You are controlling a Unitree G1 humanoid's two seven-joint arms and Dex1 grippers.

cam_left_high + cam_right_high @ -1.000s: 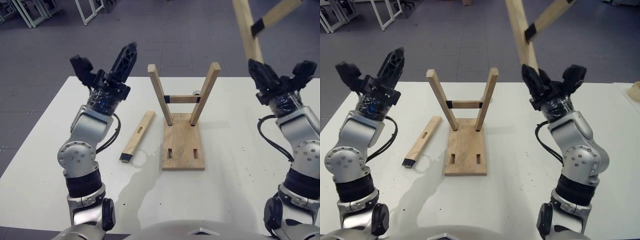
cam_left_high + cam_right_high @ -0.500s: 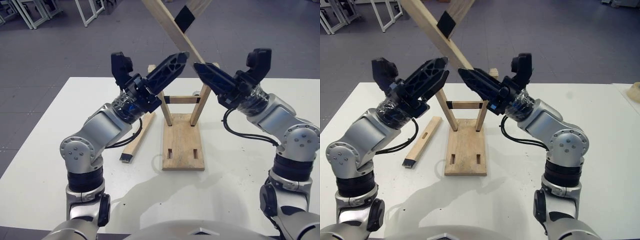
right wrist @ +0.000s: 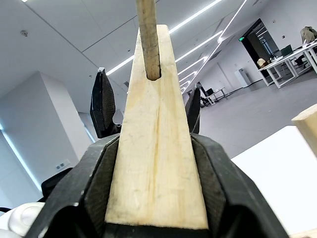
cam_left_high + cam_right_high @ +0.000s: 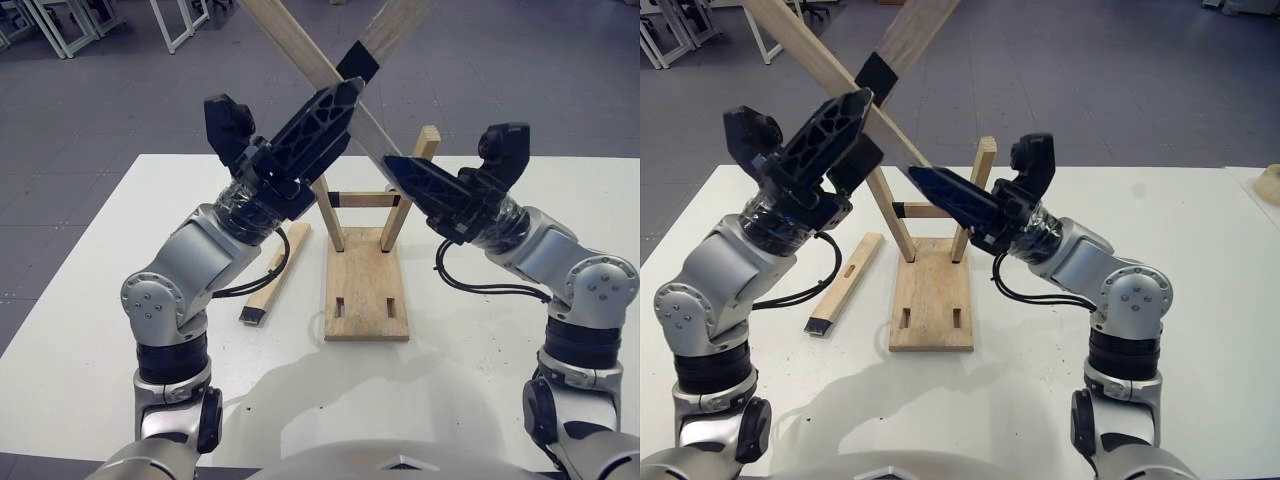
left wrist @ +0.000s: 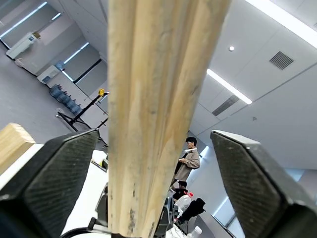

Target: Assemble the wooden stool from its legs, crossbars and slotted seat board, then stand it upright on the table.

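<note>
Pale wooden leg frame (image 4: 300,45) slants high above the slotted wooden seat board (image 4: 365,290) on the white table (image 4: 100,260), clamped in the right gripper (image 3: 156,163); the left gripper (image 5: 153,136) gapes wide around it, not touching.

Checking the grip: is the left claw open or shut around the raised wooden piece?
Open. In the left wrist view the left claw has its fingers standing clear of the wooden piece on both sides, with gaps showing.

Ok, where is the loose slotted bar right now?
In the left eye view, the bar lies flat on the table, just left of the seat board.
</note>
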